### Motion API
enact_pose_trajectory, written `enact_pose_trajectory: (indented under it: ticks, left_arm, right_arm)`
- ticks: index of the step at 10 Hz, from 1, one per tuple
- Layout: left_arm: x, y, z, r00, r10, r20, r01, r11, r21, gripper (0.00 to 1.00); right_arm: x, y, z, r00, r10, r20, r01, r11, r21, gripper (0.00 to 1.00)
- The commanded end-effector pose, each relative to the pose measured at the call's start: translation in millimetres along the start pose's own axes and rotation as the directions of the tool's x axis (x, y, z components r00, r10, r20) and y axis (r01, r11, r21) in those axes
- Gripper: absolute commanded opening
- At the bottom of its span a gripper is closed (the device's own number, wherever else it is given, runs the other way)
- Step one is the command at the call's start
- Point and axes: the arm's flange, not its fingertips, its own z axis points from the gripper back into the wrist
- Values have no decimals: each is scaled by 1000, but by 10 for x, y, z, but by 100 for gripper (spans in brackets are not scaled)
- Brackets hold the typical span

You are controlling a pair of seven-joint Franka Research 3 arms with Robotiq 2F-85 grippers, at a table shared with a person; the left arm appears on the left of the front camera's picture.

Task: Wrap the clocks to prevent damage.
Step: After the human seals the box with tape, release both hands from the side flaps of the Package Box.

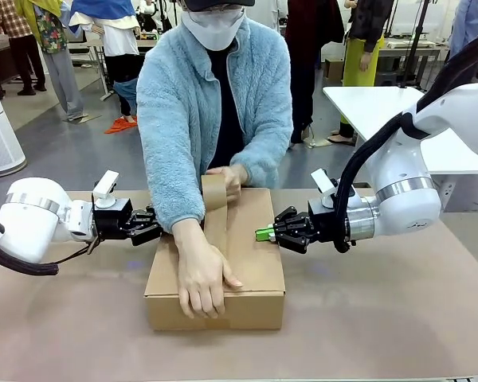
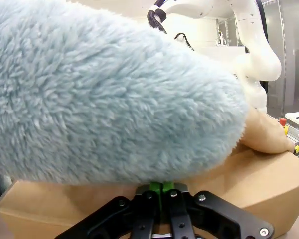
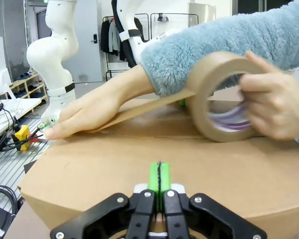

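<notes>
We are keeping both sets of fingers pressed together, green pads meeting with nothing pinched between them. Our left gripper [image 1: 153,225] is sitting at the left side of the cardboard box [image 1: 259,263], and in its own wrist view the closed tips [image 2: 162,187] are lying right against the box wall [image 2: 259,184]; whether they are actually touching it we cannot tell, because the person's fluffy blue sleeve [image 2: 104,94] is hanging over them and blocking most of that picture. Our right gripper [image 1: 263,234] is pointing at the box's right side, its green tips at the upper edge; from its wrist camera the joined pads [image 3: 158,178] are resting at or just on the near rim of the lid [image 3: 139,164], though contact is hard to confirm.

The box is lying on the brown table [image 1: 398,318] between our two grippers, closed, so we are seeing no clocks. On top, the person's near hand [image 1: 203,274] is pressing flat on a strip of brown tape [image 1: 216,219] running along the lid toward the front edge. Farther back, the person's other hand [image 1: 231,179] is gripping the tape roll [image 3: 222,97], standing on edge on the lid. The sleeve is partly covering the strip and the box's left half.
</notes>
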Motion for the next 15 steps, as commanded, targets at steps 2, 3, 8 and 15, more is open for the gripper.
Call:
enact_pose_trajectory:
  ticks: [2,3,8,15]
  left_arm:
    - [-11,-7,-9,1000,-3,-4,3,1000,2,0]
    - [-11,-7,-9,1000,-3,-4,3,1000,2,0]
    - [-11,-7,-9,1000,-3,-4,3,1000,2,0]
    - [-11,-7,-9,1000,-3,-4,3,1000,2,0]
  right_arm:
    - [-14,1,-7,1000,-1,-8,1,1000,-3,1]
    - [-14,1,-7,1000,-1,-8,1,1000,-3,1]
    - [-14,1,-7,1000,-1,-8,1,1000,-3,1]
    - [-14,1,-7,1000,-1,-8,1,1000,-3,1]
